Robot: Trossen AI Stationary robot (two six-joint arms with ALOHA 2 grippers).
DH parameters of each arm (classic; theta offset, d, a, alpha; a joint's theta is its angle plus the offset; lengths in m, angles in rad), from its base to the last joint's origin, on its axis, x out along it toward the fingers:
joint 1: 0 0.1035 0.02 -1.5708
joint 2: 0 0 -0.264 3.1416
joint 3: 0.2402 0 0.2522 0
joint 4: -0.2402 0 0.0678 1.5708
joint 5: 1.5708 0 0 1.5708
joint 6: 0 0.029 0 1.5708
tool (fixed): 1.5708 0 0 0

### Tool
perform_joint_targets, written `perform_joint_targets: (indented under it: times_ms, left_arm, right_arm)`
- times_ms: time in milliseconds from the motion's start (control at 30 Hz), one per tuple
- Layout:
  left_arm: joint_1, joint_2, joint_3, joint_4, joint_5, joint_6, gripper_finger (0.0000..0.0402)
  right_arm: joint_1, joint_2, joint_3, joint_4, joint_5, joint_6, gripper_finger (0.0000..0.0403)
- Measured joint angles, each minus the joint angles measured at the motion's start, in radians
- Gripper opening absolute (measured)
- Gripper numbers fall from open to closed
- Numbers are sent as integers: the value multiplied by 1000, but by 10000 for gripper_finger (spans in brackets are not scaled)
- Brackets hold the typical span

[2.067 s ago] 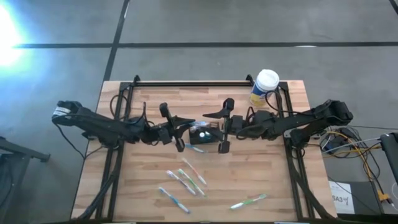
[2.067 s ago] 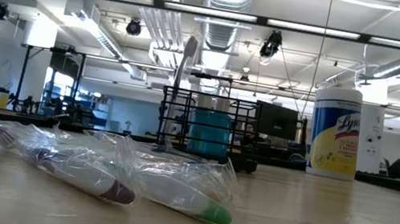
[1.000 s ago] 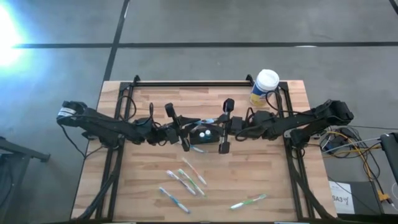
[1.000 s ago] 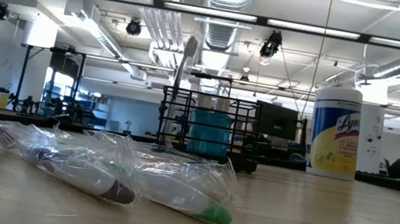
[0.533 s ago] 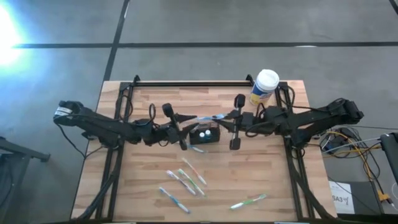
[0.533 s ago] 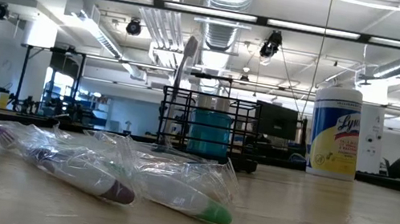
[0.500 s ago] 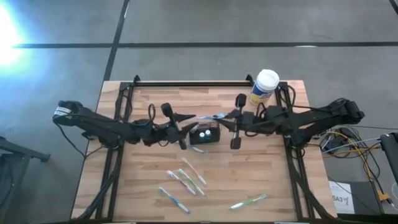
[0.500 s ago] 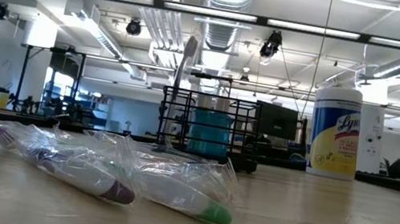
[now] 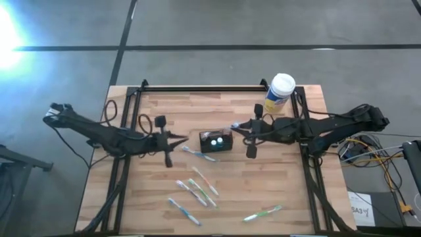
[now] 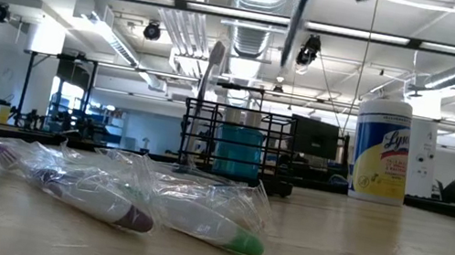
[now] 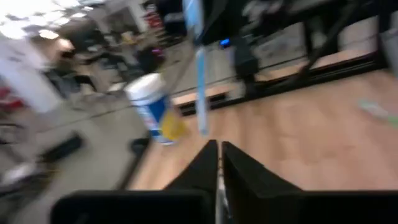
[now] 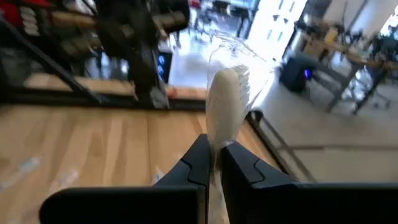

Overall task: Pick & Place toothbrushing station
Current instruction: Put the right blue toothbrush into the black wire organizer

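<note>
The toothbrushing station [image 9: 216,140] is a small black box at the table's middle; the low view shows its slotted frame [image 10: 233,152] with one brush standing in it. My right gripper [image 9: 241,126] hovers just right of the station, shut on a light-blue toothbrush [image 11: 200,93] in clear wrap. My left gripper [image 9: 183,137] is to the left of the station, shut with nothing in it. Another wrapped toothbrush [image 9: 196,153] lies flat by the station's near left corner. My right gripper pinches the toothbrush just below its white head [image 12: 215,142] between its two fingers. The fingers come about level from the table's right and lie across the brush. The brush stands nearly upright, head above the fingers, handle [image 10: 297,19] hanging below, clear of the table.
A yellow canister with a white cap [image 9: 279,92] stands at the far right. Several wrapped toothbrushes [image 9: 197,191] lie on the near half of the table, one [image 9: 263,212] toward the near right. Two wrapped brushes [image 10: 131,204] lie close to the low camera.
Both grippers had the light-blue toothbrush stretched level between them over the station. My left gripper has let go and drawn back toward the table's left edge. My right gripper keeps the brush, which has swung from level to nearly upright.
</note>
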Motion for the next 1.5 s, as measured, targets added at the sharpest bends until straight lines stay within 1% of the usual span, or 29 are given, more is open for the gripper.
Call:
perform_joint_targets:
  times_ms: [33, 100, 167, 333, 600, 700, 933, 1100, 1500]
  left_arm:
    - [-9, -20, -22, 11, 23, -23, 12]
    - [-23, -59, -64, 45, 65, -51, 12]
    - [-32, -99, -106, 62, 84, -73, 13]
    - [-33, -185, -193, 105, 87, -100, 7]
    - [-33, -285, -284, 139, 87, -125, 13]
    - [-33, -305, -297, 139, 87, -126, 10]
    - [-33, -322, -299, 139, 87, -137, 11]
    - [-33, -321, -300, 130, 87, -159, 13]
    - [-33, -322, -300, 104, 87, -153, 14]
  right_arm:
    - [-6, 0, -19, 4, 1, 13, 13]
    - [-20, -1, -55, 22, 0, 46, 13]
    - [-41, -6, -90, 38, 1, 81, 13]
    - [-88, -3, -152, 96, -4, 129, 13]
    - [-124, 28, -158, 120, -10, 169, 13]
    - [-136, 52, -158, 126, -10, 204, 13]
    - [-142, 120, -158, 161, -10, 211, 13]
    - [-143, 191, -158, 197, -10, 230, 13]
    - [-143, 374, -157, 278, -3, 236, 15]
